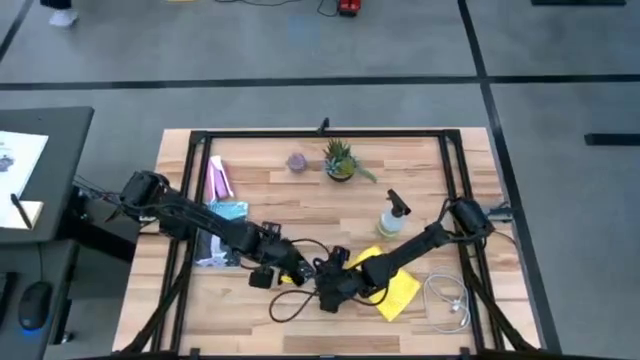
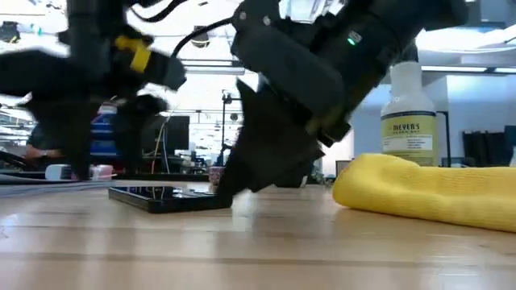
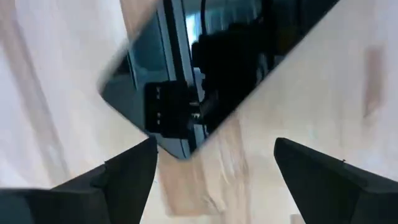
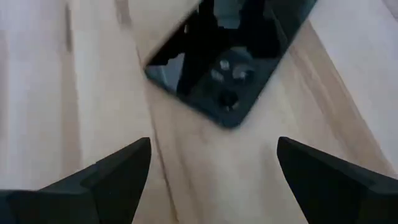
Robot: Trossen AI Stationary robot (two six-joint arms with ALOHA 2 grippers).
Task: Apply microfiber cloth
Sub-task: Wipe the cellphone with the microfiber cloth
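Observation:
The black smartphone (image 2: 169, 198) lies flat on the wooden table; it also shows in the left wrist view (image 3: 205, 62) and the right wrist view (image 4: 230, 56). The yellow microfiber cloth (image 1: 397, 288) lies bunched on the table to the phone's right, partly under my right arm, and shows in the low view (image 2: 435, 189). My left gripper (image 3: 214, 171) hovers open over the phone's left side. My right gripper (image 4: 214, 168) stands open over its right side. In the high view both grippers (image 1: 303, 272) (image 1: 332, 288) meet above the phone and hide it.
A spray bottle (image 1: 392, 218) stands behind the cloth, and a potted plant (image 1: 340, 160) stands at the far edge. A pale blue packet (image 1: 225, 212) and a pink item (image 1: 217, 180) lie at the left. A white cable (image 1: 450, 300) lies at the right, and a black cable (image 1: 288, 303) hangs from my arms near the front.

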